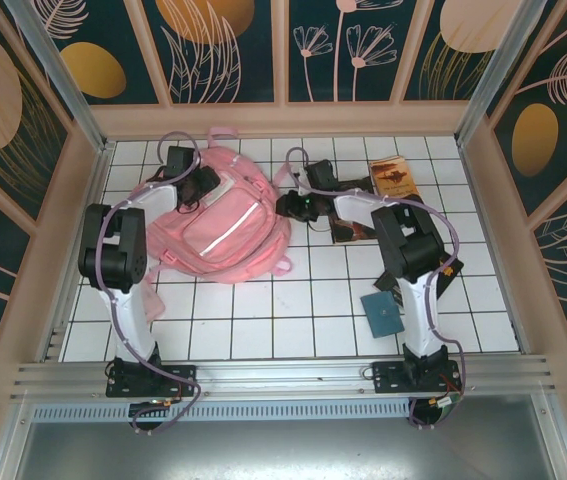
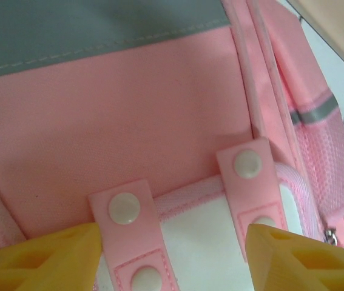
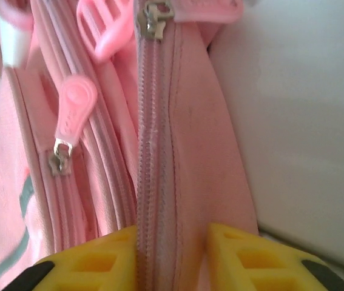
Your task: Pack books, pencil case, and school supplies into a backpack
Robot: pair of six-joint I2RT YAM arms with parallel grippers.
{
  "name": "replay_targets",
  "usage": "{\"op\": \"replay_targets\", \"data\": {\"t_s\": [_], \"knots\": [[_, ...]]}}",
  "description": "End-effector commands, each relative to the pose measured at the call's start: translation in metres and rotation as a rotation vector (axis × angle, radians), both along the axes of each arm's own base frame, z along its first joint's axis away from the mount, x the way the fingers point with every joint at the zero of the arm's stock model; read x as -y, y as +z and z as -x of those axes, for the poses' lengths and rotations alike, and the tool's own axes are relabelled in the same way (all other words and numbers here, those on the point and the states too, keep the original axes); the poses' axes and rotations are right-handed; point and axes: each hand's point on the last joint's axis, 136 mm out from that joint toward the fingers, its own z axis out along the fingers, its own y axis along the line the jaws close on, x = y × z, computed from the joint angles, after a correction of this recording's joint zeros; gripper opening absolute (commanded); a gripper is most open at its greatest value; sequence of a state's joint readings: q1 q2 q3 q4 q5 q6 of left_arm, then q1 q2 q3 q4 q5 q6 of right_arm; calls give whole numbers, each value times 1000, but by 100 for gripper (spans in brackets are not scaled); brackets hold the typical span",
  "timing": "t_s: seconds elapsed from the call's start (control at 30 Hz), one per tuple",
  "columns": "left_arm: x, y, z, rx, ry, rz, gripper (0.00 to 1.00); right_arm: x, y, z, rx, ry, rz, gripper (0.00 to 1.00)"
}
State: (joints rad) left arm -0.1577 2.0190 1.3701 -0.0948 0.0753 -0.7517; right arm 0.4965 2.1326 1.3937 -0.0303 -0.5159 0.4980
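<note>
Arm bases (image 1: 143, 378) sit bolted at the near edge of the white-tiled surface (image 1: 263, 330). Just beyond the right base, at about 4 o'clock on the surface, a dark book (image 1: 383, 313) lies flat, close to another dark book under the right arm.

Farther in, around 10 o'clock, the pink backpack (image 1: 225, 235) lies flat with its front pocket and pale stripe facing up. The left gripper (image 1: 201, 186) is at the bag's far-left top, at 11 o'clock of it. In the left wrist view its yellow fingers (image 2: 38, 260) stand wide apart, straddling two pink snap tabs (image 2: 125, 209) and a white panel (image 2: 202, 242) — nothing is clamped between them. The right gripper (image 1: 293, 205) meets the bag's right side at 2 o'clock. In the right wrist view its fingers are narrow, pinching a pink zippered ridge of the backpack that fills the gap between them. A pink zipper pull (image 3: 74, 112) hangs just left of that ridge.

Beyond, a third dark book (image 1: 348, 228) lies partly under the right forearm (image 1: 361, 206), near the bag's right side. An orange-brown book (image 1: 395, 178) lies farther back — about 2 o'clock on the surface. All four books are outside the backpack.
</note>
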Motion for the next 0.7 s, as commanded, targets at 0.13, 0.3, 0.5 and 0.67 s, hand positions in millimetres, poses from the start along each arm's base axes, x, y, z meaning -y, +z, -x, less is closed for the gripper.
{"op": "replay_targets", "data": {"t_s": [0.13, 0.3, 0.5, 0.67], "knots": [[78, -25, 2, -54, -241, 126, 65, -17, 20, 109, -141, 96, -112, 30], [98, 7, 0, -7, -333, 104, 72, 20, 41, 107, -56, -54, -62, 48], [74, 70, 21, 38, -309, -104, 80, 87, 64, 72, 82, -159, 19, 65], [77, 64, 74, -75, -321, -354, 78, 112, 65, 50, 108, -196, 34, 68]]}}
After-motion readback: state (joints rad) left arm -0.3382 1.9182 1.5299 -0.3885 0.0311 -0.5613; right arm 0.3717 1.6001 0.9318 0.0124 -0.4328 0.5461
